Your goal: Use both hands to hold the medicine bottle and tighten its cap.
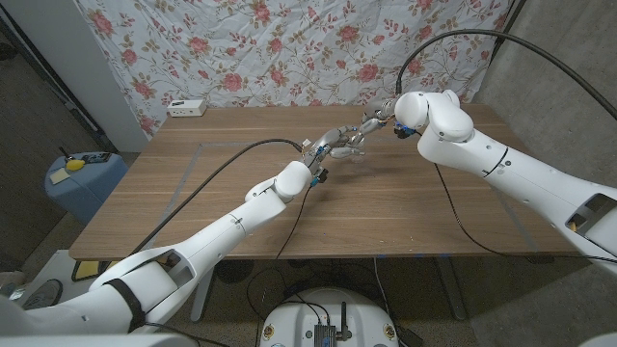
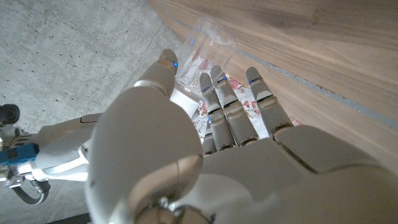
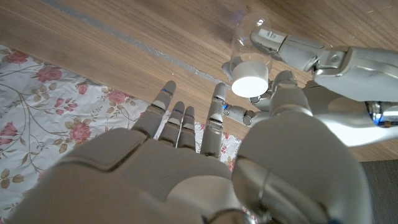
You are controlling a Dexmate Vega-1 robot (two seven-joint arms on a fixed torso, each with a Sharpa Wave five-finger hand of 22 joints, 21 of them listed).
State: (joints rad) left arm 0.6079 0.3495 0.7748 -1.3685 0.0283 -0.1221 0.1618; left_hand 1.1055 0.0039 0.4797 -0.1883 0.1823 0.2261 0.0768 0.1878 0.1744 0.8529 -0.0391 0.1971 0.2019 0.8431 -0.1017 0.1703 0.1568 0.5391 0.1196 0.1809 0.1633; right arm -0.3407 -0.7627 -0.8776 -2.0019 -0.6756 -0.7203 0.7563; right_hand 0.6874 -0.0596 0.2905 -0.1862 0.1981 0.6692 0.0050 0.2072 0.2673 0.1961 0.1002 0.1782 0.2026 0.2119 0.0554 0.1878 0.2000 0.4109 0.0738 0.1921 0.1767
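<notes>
No readable text, label or number anywhere; the clear medicine bottle [image 3: 249, 53] seems unlabelled

Makeshift lab: floral sheet backdrop [image 1: 289, 48], bare concrete wall [image 1: 564, 58], trailing cables [image 1: 207, 188].

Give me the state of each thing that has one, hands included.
Medicine bottle: clear, in the air above the table, held by the left hand.
White cap: on the bottle; how tight, cannot tell.
Left hand: fingers around the bottle.
Right hand: open, near the cap, not gripping it.
</notes>
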